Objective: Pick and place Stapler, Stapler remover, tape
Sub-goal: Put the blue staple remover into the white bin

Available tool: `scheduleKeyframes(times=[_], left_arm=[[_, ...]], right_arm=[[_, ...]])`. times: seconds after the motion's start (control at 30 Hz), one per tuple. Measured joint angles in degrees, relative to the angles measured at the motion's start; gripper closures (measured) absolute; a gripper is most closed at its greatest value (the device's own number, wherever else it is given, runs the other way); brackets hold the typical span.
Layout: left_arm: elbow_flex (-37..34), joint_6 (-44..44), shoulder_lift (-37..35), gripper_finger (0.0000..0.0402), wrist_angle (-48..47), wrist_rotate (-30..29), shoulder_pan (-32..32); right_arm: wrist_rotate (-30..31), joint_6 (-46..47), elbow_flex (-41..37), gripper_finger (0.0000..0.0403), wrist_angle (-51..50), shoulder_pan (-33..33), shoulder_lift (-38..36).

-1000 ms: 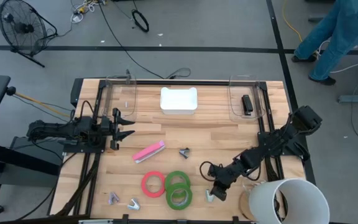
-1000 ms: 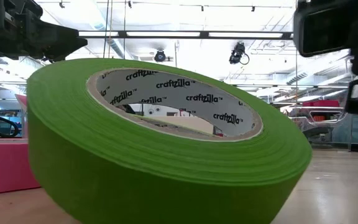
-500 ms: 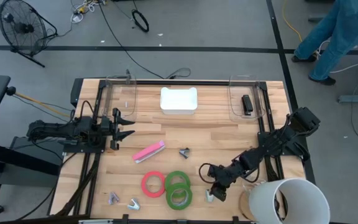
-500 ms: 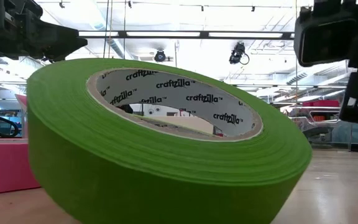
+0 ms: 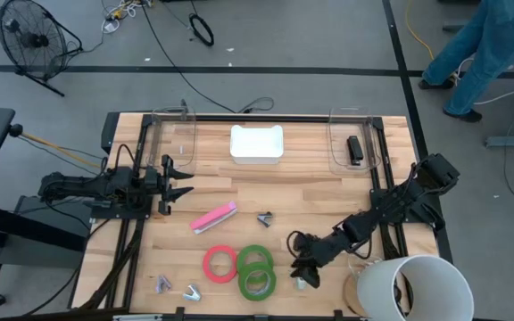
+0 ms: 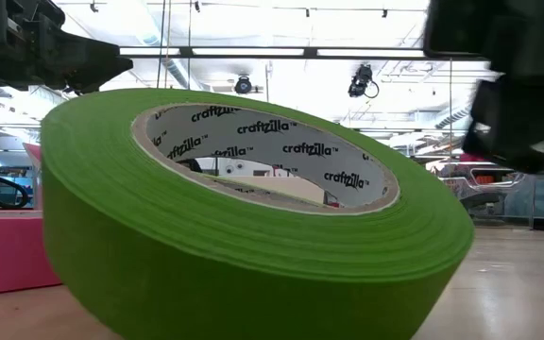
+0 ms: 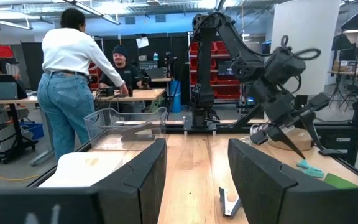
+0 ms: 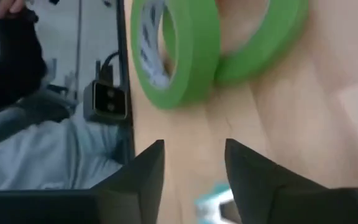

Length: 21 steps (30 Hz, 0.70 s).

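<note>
- As the right gripper [image 5: 303,270] shifts slightly toward the tape rolls compared with half a second ago, it hangs low over the near edge of the wooden table [image 5: 310,178]; its fingers stand parted and empty in the right wrist view, with bare wood between them.
- A small teal-and-silver staple remover [image 8: 215,200] lies just beside those fingertips, seen at the gap's end in the wrist view. It is not gripped.
- Just beyond sit two green tape rolls [image 5: 256,270], one leaning on the other; a red-pink tape roll [image 5: 220,263] touches them on the far side from the gripper.
- Low view: the right arm's dark bulk now fills more of the upper corner, matching that small advance.
- A pink stapler [image 5: 213,218] and a dark staple remover [image 5: 265,218] lie mid-table, well apart from the gripper; two more small removers [image 5: 176,287] sit at the near left corner.
- A white tray [image 5: 257,144] sits at the far edge, between two clear bins; the right clear bin [image 5: 352,150] holds a black stapler.
- The left gripper [image 5: 178,179] waits at the left side, open and empty.
- Judgement: the move reads as final lining-up on the teal remover; closing has begun.
</note>
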Motion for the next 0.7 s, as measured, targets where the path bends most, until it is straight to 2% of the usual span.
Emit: scheduleKeyframes(times=[0.07,0.2,0.27,0.47,0.7], left_arm=[[0.0,0.0,0.0,0.0225,0.0,0.0,-0.02],[-0.02,0.0,0.0,0.0225,0.0,0.0,-0.02],[-0.02,-0.04,0.0,0.0225,0.0,0.0,0.0],[-0.02,-0.11,0.0,0.0225,0.0,0.0,-0.01],[0.0,-0.46,0.0,0.0225,0.0,0.03,0.0]], right_arm=[[0.26,-3.27,4.5,0.0252,-6.25,-0.12,0.0],[0.88,-8.09,17.33,0.0287,-30.87,0.35,-0.09],[2.3,-8.35,21.9,0.0302,-38.05,0.78,-0.19],[1.78,-6.97,26.11,0.0331,-39.54,2.97,2.13],[-3.69,-9.07,33.66,0.0352,-44.63,3.37,13.23]])
